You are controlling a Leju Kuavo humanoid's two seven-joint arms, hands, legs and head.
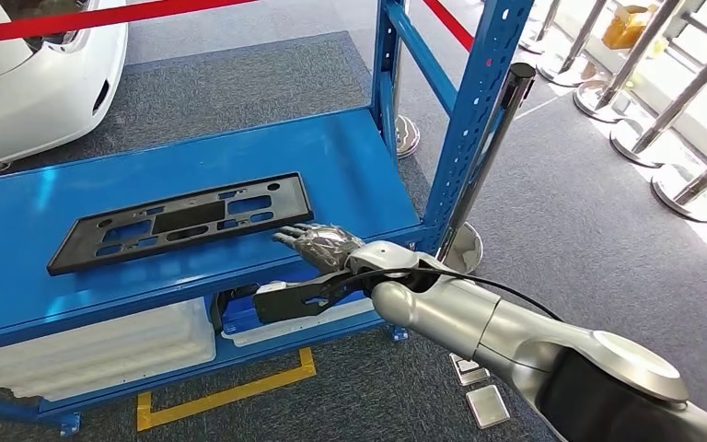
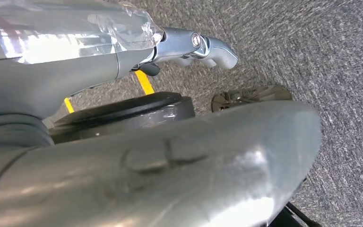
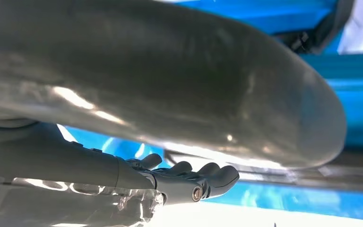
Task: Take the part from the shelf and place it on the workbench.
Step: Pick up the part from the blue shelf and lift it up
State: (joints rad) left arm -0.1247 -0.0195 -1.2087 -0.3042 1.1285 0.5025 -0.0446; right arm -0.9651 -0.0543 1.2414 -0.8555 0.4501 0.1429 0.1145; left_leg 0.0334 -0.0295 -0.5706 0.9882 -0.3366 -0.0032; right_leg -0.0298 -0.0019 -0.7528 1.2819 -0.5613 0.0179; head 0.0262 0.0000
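Note:
A long black flat part (image 1: 184, 221) with several cut-outs lies on the blue shelf (image 1: 350, 166). In the head view my right hand (image 1: 318, 244) reaches over the shelf's front edge, fingers stretched towards the part's near right corner. The fingertips are at or just short of its edge, and nothing is gripped. The right wrist view shows the same hand (image 3: 194, 182) with fingers loosely extended above the blue surface. My left hand (image 2: 198, 47) hangs over grey carpet and holds nothing.
A blue upright post (image 1: 465, 120) and a chrome pole (image 1: 488, 157) stand just beyond my right arm. The lower shelf holds a white panel (image 1: 92, 350) and a black part (image 1: 285, 299). Stanchions (image 1: 608, 92) line the far right, and a white car (image 1: 37, 74) is at the far left.

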